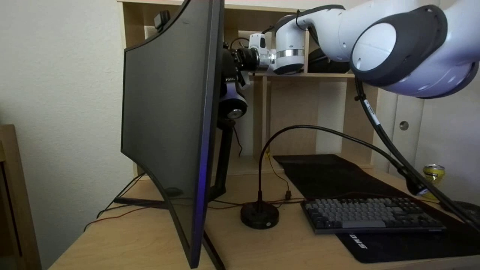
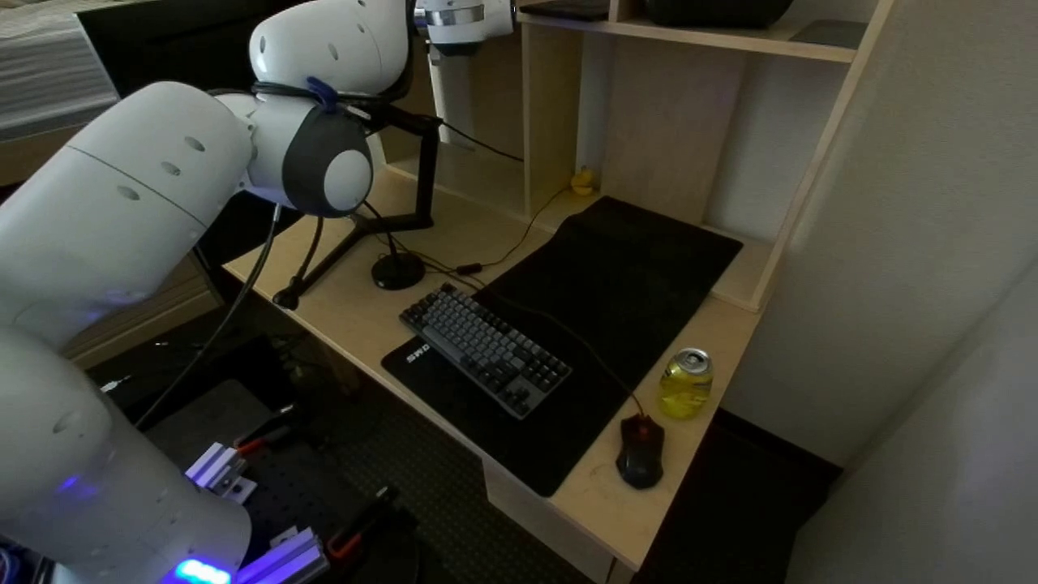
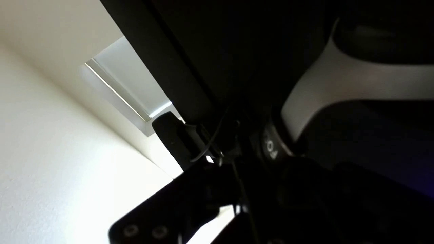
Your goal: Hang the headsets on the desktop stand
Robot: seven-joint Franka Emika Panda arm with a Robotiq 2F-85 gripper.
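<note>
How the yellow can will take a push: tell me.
The yellow can stands upright and narrow, so a high push would probably tip it. Its round body could then roll, perhaps off the nearby edge of the desk. Whether it is full, I cannot tell.

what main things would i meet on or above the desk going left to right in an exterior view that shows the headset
Curved monitor, over-ear headset, round base of the black gooseneck, black-and-gray keyboard.
</note>
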